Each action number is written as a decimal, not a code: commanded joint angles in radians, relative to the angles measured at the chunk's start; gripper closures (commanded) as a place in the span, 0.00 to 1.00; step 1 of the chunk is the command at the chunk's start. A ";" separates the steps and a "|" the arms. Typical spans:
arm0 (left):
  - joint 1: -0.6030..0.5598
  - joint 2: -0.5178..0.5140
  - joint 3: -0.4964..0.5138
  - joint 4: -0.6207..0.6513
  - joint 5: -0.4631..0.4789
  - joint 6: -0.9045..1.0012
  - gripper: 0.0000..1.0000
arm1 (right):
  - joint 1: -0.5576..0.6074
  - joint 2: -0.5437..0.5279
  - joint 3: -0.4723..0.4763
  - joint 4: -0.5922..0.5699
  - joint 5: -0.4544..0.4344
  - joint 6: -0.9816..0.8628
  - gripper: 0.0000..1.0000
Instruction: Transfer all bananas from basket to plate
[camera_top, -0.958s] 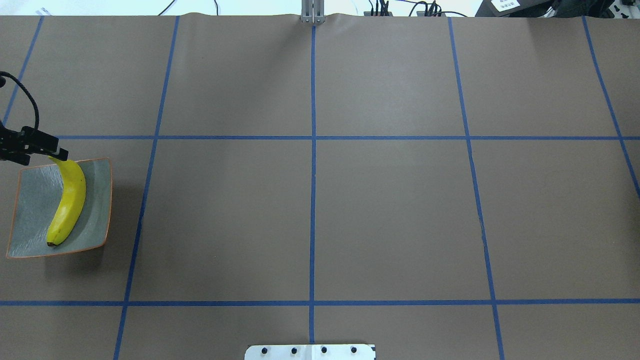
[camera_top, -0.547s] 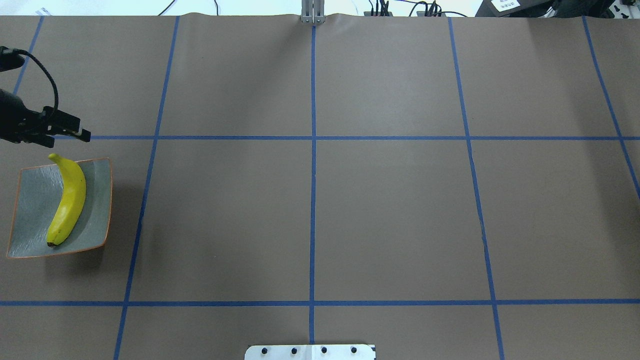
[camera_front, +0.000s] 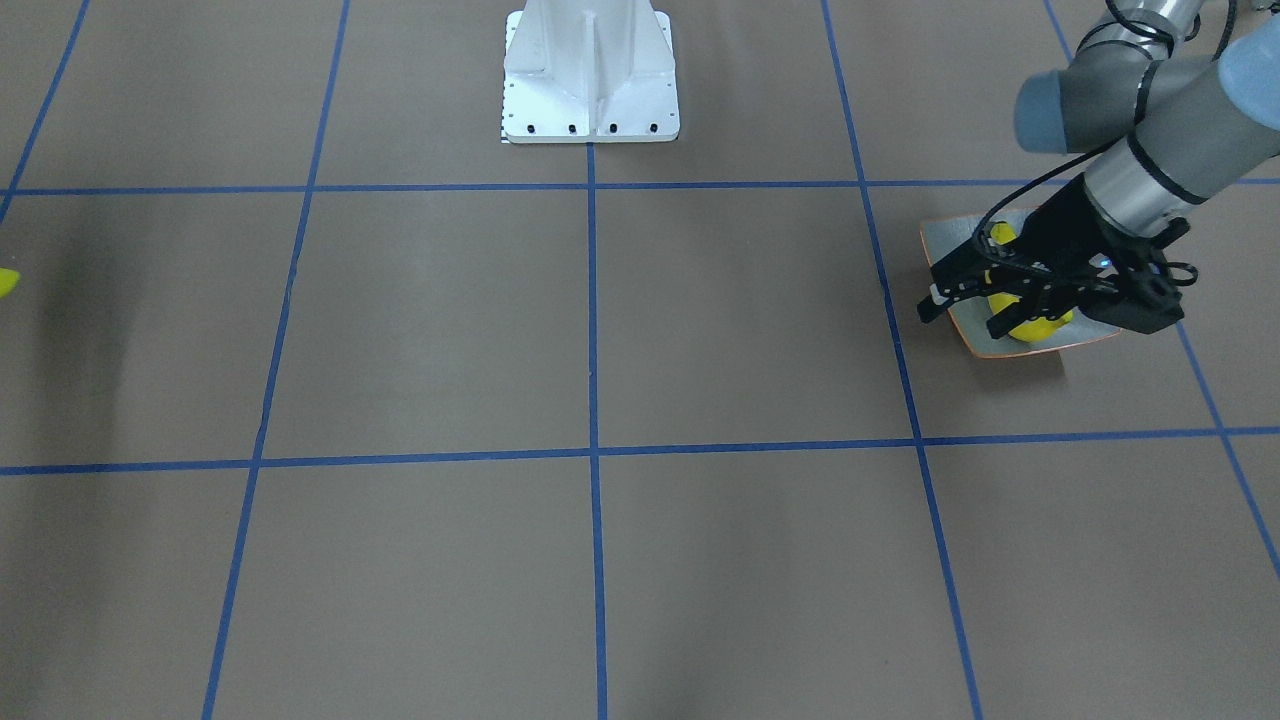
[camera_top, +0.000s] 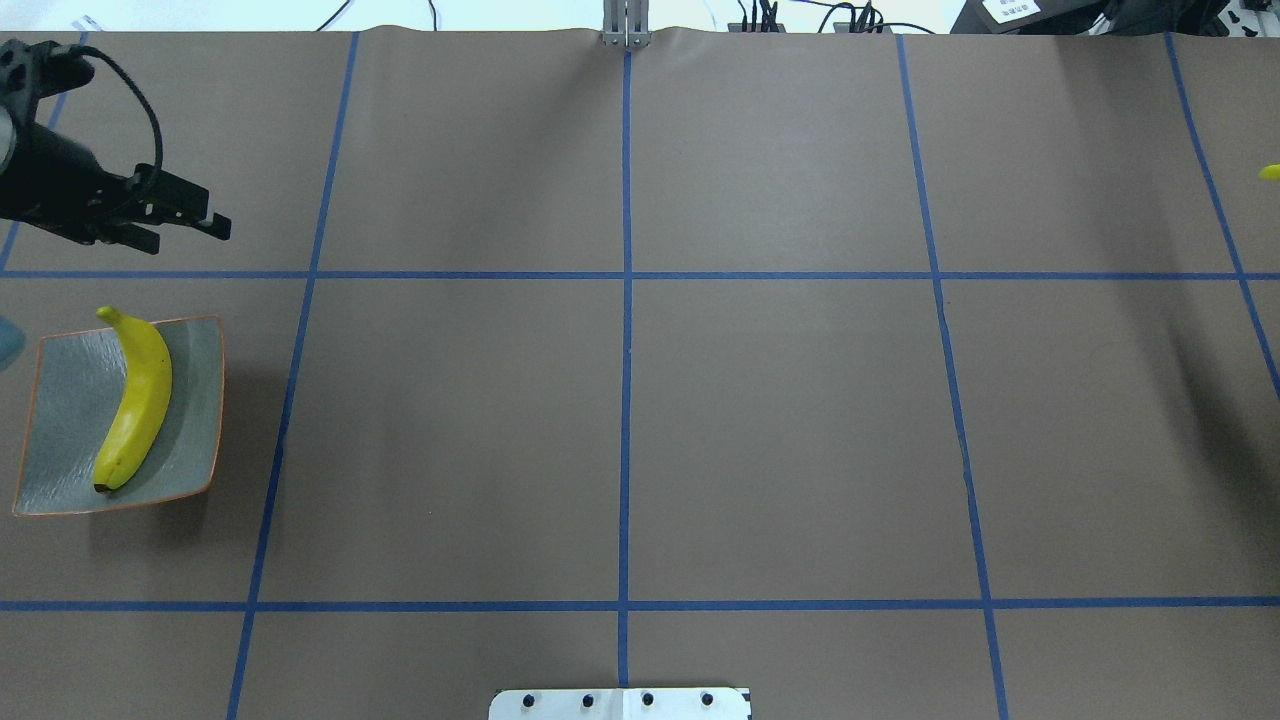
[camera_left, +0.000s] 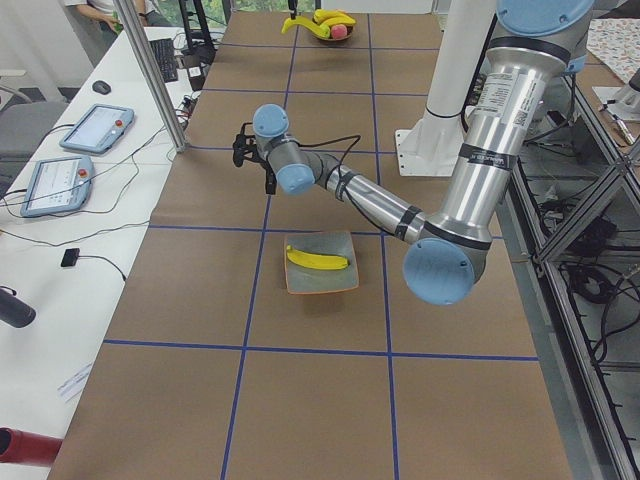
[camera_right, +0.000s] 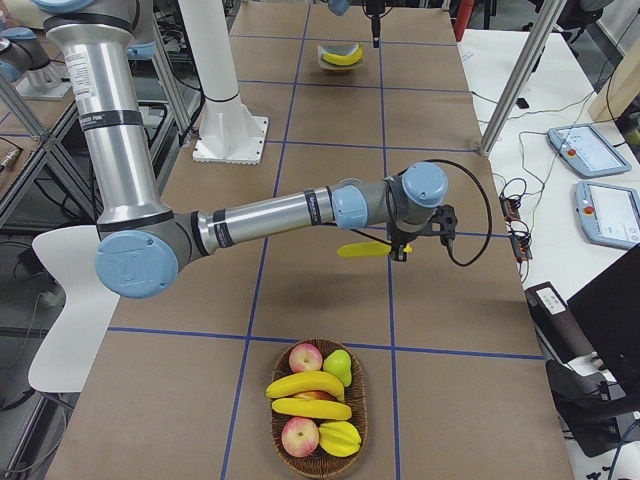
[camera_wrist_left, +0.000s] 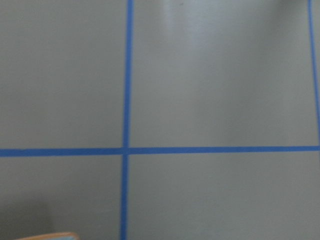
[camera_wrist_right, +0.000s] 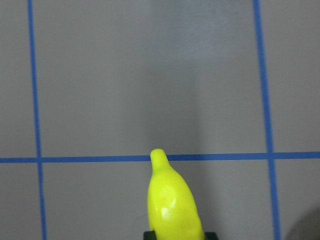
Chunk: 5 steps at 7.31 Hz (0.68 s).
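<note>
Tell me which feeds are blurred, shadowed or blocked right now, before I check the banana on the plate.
Overhead exterior: sharp, banana and plate clear, dark shadow at the plate's right. Exterior front-facing: left gripper covers most of that banana. Left wrist view: soft, tape lines fuzzy, only a sliver of plate rim. Right wrist view: carried banana at the bottom edge, glare spot on its skin.

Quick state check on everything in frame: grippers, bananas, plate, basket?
plate: on table, one banana on it
plated banana: lying flat, ungripped
left gripper: jaws open, empty, off the plate
carried banana: roughly level, above the table
right gripper: shut on carried banana
basket: holds two bananas plus other fruit
</note>
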 joint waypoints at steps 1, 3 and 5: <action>0.082 -0.139 0.045 0.000 0.001 -0.024 0.00 | -0.138 0.108 0.044 0.113 -0.003 0.367 1.00; 0.110 -0.210 0.065 -0.002 0.001 -0.024 0.00 | -0.307 0.167 0.041 0.270 -0.104 0.626 1.00; 0.156 -0.236 0.079 -0.069 0.001 -0.024 0.00 | -0.419 0.240 0.038 0.311 -0.149 0.778 1.00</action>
